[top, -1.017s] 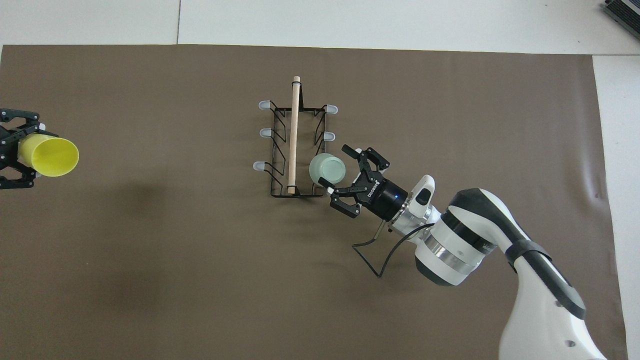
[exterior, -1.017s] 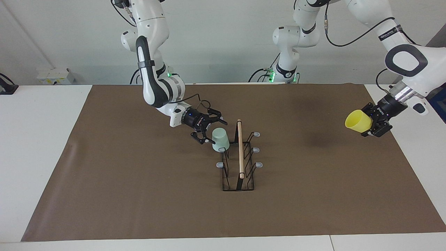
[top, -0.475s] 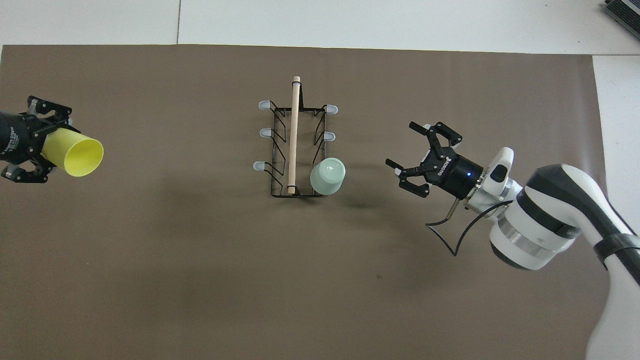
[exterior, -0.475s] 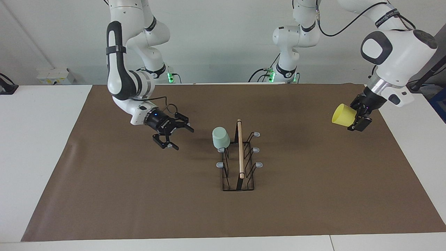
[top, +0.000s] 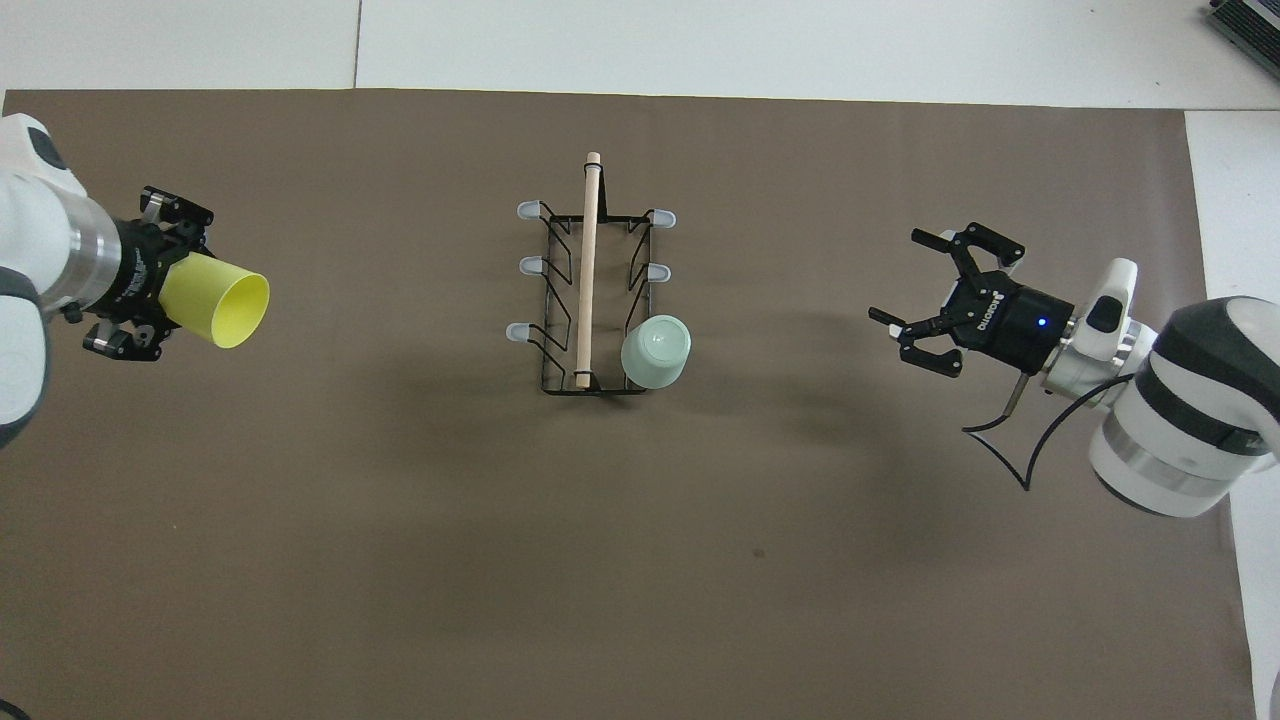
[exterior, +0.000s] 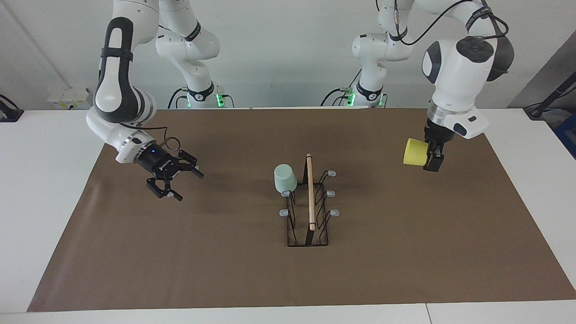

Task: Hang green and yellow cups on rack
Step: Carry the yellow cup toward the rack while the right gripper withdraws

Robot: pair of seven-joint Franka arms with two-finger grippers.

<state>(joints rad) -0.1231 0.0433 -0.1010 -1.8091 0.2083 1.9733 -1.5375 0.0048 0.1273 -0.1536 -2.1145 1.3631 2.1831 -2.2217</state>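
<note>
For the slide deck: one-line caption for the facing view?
Green cup hangs upturned on the rack; left gripper carries the yellow cup above the mat while the open right gripper hangs apart.

left gripper [exterior: 433, 155] hangs raised at its own end, fingers clamped on the yellow cup; right gripper [exterior: 176, 182] hovers at its end, fingers spread wide.

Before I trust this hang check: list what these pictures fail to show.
1. Prong under the green cup: both views, covered by the cup, so its seating on the rack is unknown.
2. Yellow cup base: overhead view, buried in the left gripper.
3. Left arm past the wrist: overhead view, cut off by the edge.
</note>
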